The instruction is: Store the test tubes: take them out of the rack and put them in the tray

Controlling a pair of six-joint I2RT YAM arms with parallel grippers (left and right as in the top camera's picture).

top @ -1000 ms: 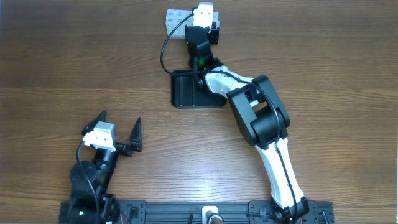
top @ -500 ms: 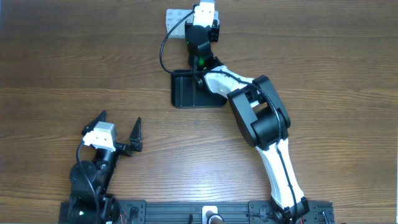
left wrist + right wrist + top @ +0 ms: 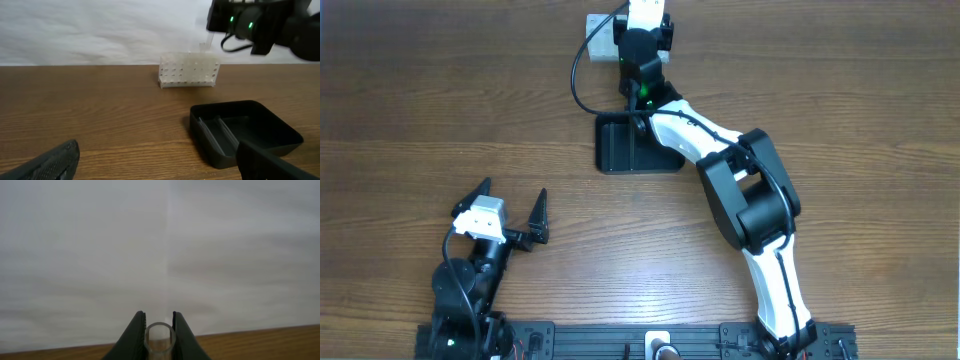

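Test tube (image 3: 159, 339), a clear one seen from its open rim, sat clamped between the two fingers (image 3: 132, 337) of the right gripper (image 3: 158, 315) in the right wrist view. Behind it was a pale wall (image 3: 160, 245), with a thin strip of the wooden desk (image 3: 260, 337) along the lower part.

In the top view, the right arm (image 3: 745, 190) reached up the picture, passing over one side of the black tray (image 3: 608, 150), and its end was at the white rack (image 3: 599, 27) near the far edge of the desk. The tray lay between the rack and the arms' bases, near the rack but not touching it. The left gripper (image 3: 510, 205) was low at the left, well apart from the rack and the tray, with its fingers spread wide and nothing between them.

In the left wrist view, the rack stood upright on the desk by the wall, and the tray lay nearer to the camera, with two clear test tubes lying inside. The right gripper hung just above one end of the rack. A clear tube showed under it, upright. I could not tell whether its lower end was out of the rack.
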